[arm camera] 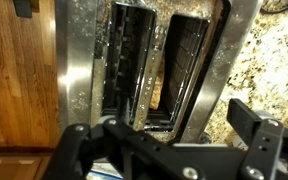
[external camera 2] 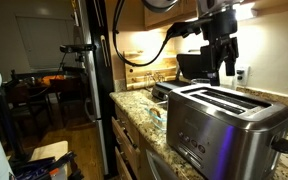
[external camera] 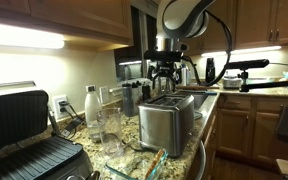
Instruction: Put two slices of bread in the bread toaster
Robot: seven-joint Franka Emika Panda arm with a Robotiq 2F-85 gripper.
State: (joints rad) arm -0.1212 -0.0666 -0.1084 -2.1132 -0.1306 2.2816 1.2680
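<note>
in an exterior view, the gripper [external camera: 164, 86] hangs just above the bread toaster [external camera: 167, 122]. the toaster is near the granite counter [external camera: 212, 106] edge, with a black grill [external camera: 24, 130] well off to one side.

in an exterior view, the gripper [external camera 2: 224, 75] is over the toaster's [external camera 2: 224, 125] far end.

wrist view: the fingers [arm camera: 252, 125] are spread wide and hold nothing. the slots are directly below, and an orange-brown strip, seemingly a slice of bread [arm camera: 156, 92], stands inside one.

one toaster [external camera: 167, 123], two slots [arm camera: 131, 65], one grill [external camera: 22, 125]

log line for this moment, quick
gripper: open, above toaster | bread slice: orange-brown, showing in one toaster slot | held: nothing
</note>
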